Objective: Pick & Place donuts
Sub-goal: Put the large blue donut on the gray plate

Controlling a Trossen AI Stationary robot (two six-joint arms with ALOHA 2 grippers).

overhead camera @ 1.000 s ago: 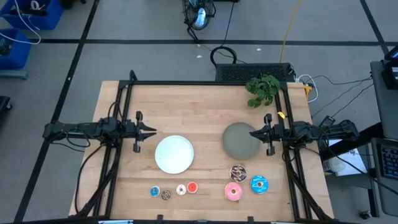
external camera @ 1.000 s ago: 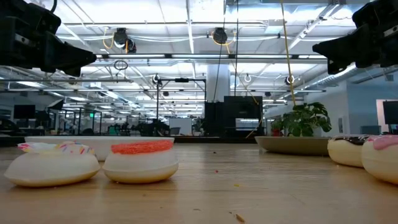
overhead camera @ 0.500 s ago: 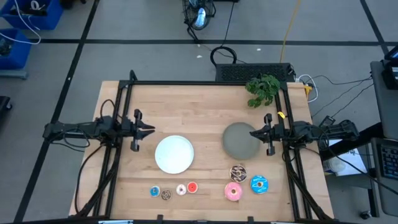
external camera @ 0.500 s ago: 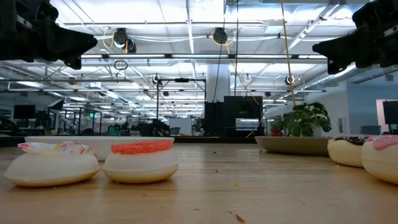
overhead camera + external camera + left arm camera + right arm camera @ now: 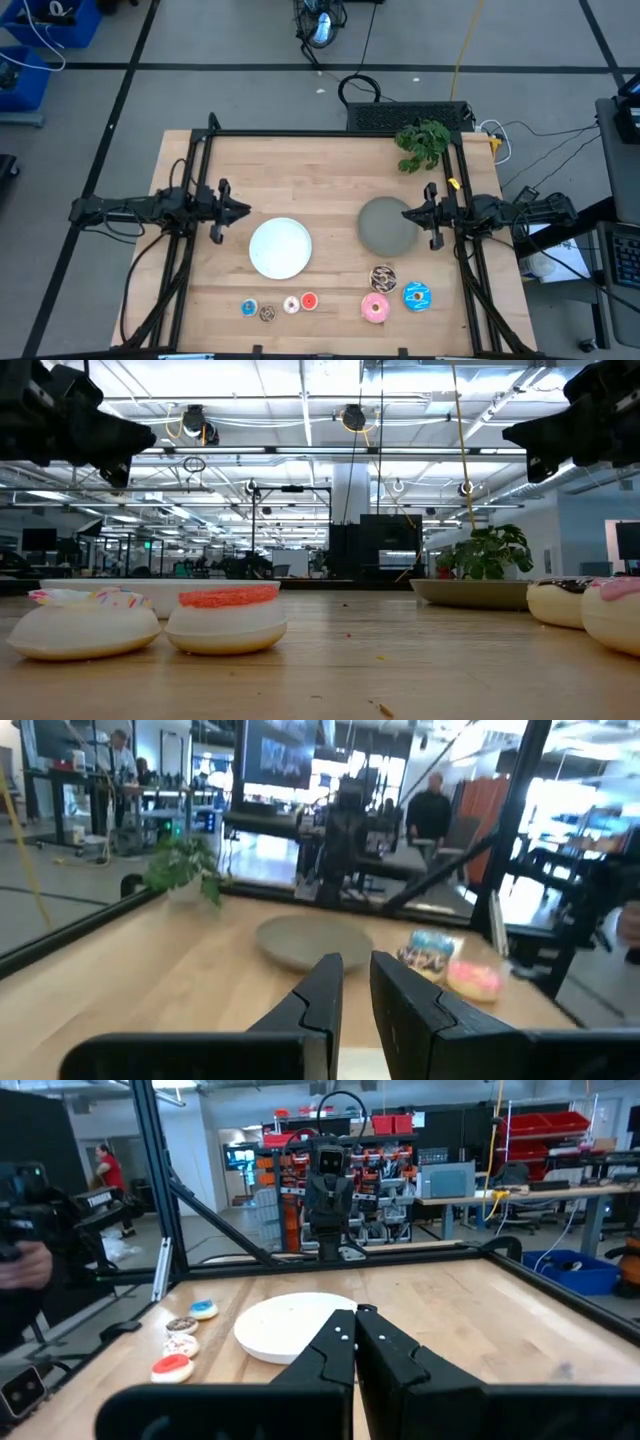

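Low view crops the pink donut [image 5: 618, 615] at its edge — both arms too.

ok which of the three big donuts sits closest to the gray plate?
The brown-white donut. It lies just below the gray plate in the high view; the pink donut and blue sprinkled donut sit farther toward the table edge.

Down at table level, two little donuts sit at about 8 o'clock: a cream donut [image 5: 84, 624] with pastel sprinkles, and touching its right side a red-topped donut [image 5: 227, 618], with the rim of a white plate [image 5: 150, 588] behind them. Over at 3 o'clock a chocolate-topped donut [image 5: 556, 601] sits just beside a pink donut [image 5: 615, 615] cut off by the edge, with a gray plate [image 5: 470, 592] and a leafy plant [image 5: 487, 552] behind. Dark arm ends hang high up, the left gripper [image 5: 125, 442] at 10 o'clock and the right gripper [image 5: 522, 440] at 2 o'clock, both well above the wooden table [image 5: 400, 670].
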